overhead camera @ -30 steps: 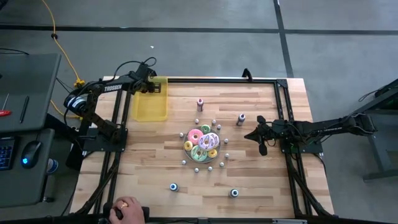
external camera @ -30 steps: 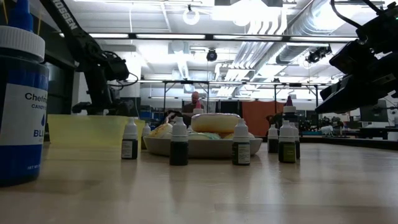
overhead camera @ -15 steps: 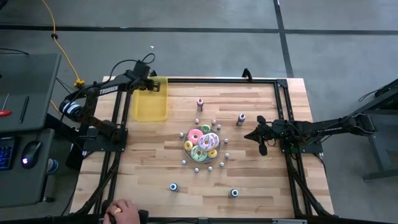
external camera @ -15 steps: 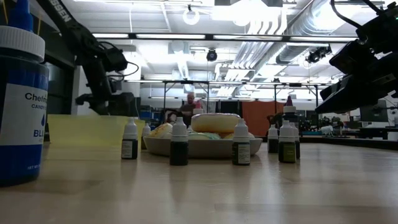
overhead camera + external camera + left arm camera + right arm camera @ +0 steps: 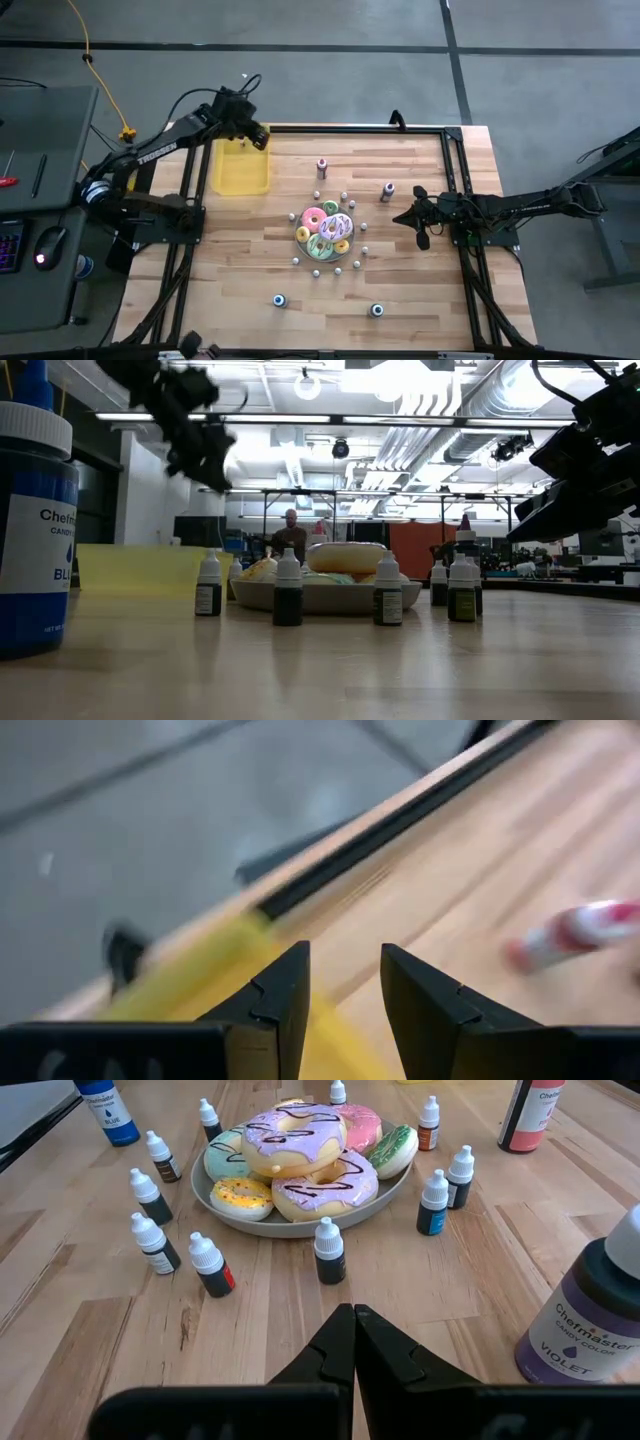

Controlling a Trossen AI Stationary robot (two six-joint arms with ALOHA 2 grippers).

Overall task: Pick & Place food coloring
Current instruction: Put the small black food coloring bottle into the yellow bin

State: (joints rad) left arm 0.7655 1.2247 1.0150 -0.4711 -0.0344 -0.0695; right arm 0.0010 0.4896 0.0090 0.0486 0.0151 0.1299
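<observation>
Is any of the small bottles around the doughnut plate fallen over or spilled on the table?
Nothing stands out. The small white-capped dropper bottles ring the grey plate of frosted doughnuts, all upright, with no spill on the wooden table. The violet bottle stands upright too.

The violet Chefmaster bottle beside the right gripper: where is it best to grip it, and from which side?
Probably grip the violet bottle across its dark round body, below the white cap. It stands upright with free wood around it, so the shut right gripper could open and approach level from its own side.

Pale wood-plank table (image 5: pixel 420 290) (matt); translucent yellow plastic tray (image 5: pixel 240 172); glossy frosted doughnuts (image 5: pixel 300 1155).
</observation>
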